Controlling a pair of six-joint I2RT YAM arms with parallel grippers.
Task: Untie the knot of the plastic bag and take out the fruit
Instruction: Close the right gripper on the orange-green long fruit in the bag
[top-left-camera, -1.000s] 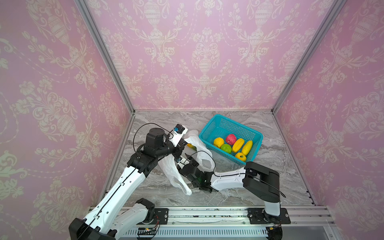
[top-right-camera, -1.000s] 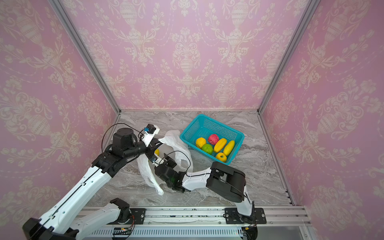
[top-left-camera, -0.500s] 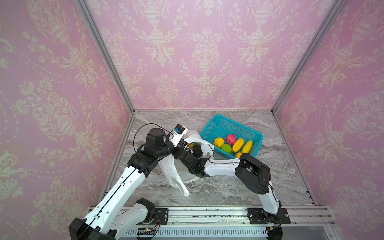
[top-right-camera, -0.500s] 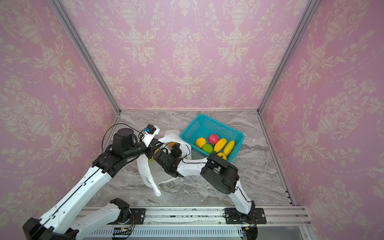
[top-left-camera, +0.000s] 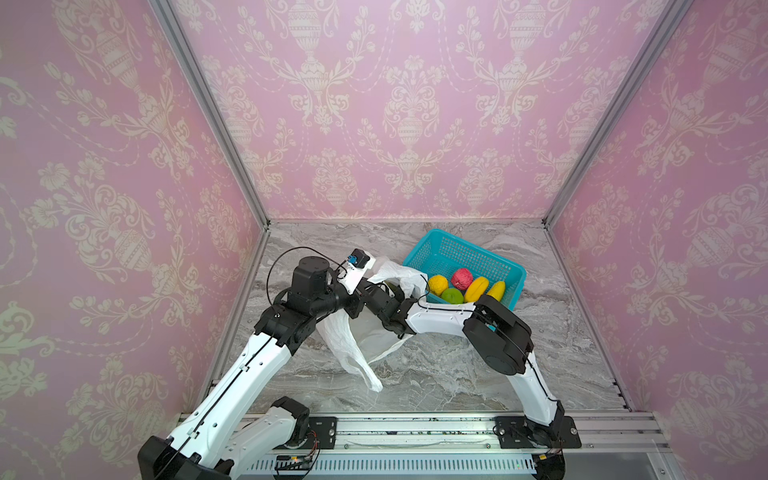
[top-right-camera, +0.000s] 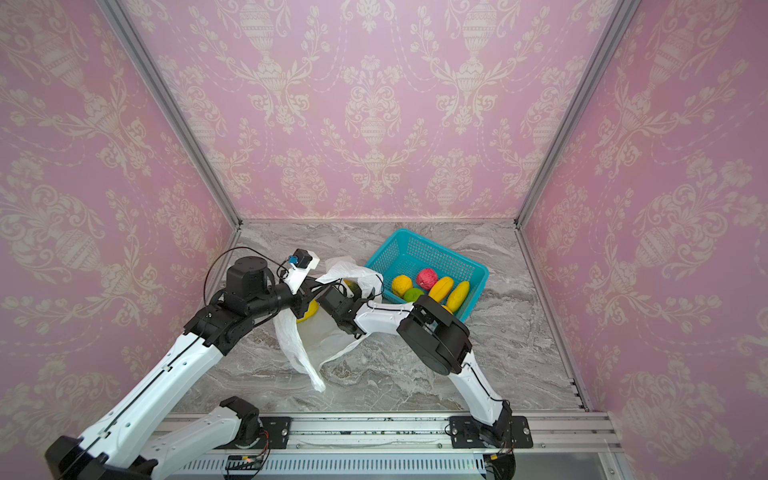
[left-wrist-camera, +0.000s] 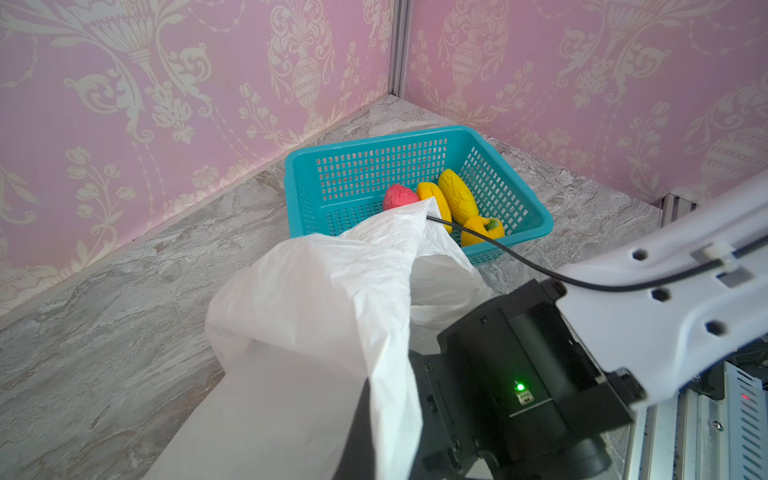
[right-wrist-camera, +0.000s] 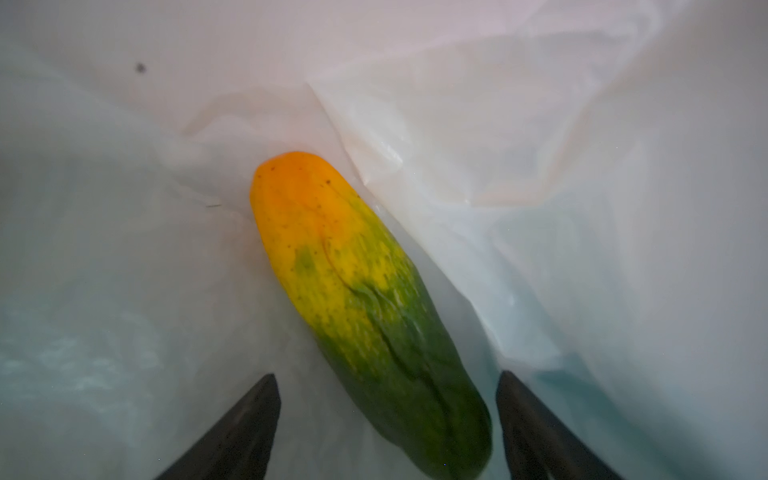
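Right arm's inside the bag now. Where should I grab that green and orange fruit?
Pinch the long fruit across its narrow width near the green end, straight ahead into the bag: the open fingers of the right gripper sit either side of that end.

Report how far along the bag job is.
Done: plastic bag open, fruit already in the basket. In hand: left gripper holds the bag up; right gripper, open inside it, straddles the green-orange fruit. Left: grasp and lift it out, then the yellow piece.
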